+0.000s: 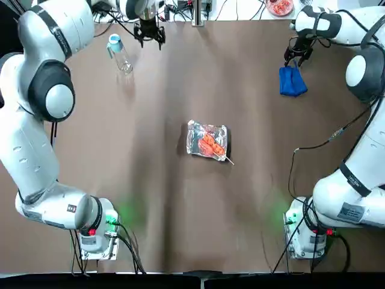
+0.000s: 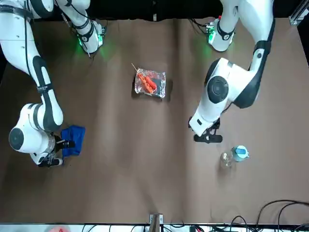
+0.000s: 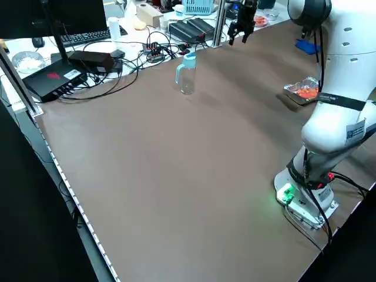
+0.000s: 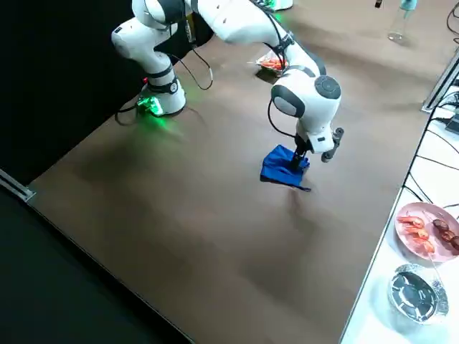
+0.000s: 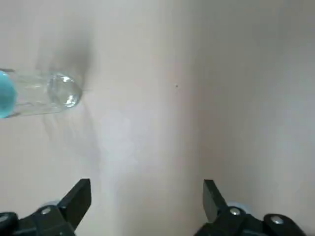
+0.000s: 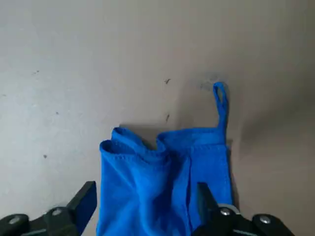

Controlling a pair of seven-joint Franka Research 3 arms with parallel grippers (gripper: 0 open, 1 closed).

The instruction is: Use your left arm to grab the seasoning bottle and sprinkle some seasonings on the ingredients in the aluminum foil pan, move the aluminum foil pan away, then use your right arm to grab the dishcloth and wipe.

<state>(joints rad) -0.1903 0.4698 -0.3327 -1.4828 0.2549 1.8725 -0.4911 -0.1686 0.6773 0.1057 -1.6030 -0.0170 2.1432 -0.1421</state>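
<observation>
While reaching forward with the left arm (image 1: 45,96), white, jointed and with grey joint caps, is bending at the elbow and slanting the last part down toward the far side of the brown-covered table (image 1: 174,223). Is pointing downward with the black two-finger left gripper (image 5: 147,206), hovering near the seasoning bottle (image 3: 187,76), on its right. Is holding nothing there, the two fingers being released and spread well apart. Is seeing the bottle, slim, of clear plastic and with light blue cap, standing upright on the table.

With the matching white right arm (image 1: 355,198), is arching forward over the right side and dropping steeply at the wrist. Is lowering the black right gripper (image 6: 146,209) to the dishcloth (image 6: 162,184), a bunched, bright blue fabric with a small loop, lying on the table. Is having these fingers wide apart too, with cloth between them, not clenching it.

Between both arms, is finding the shiny aluminum foil pan (image 1: 191,143), sitting in the middle of the table. Is seeing in it the red-orange ingredients (image 1: 212,144), with a thin wooden skewer (image 1: 230,161) sticking out past the rim.
</observation>
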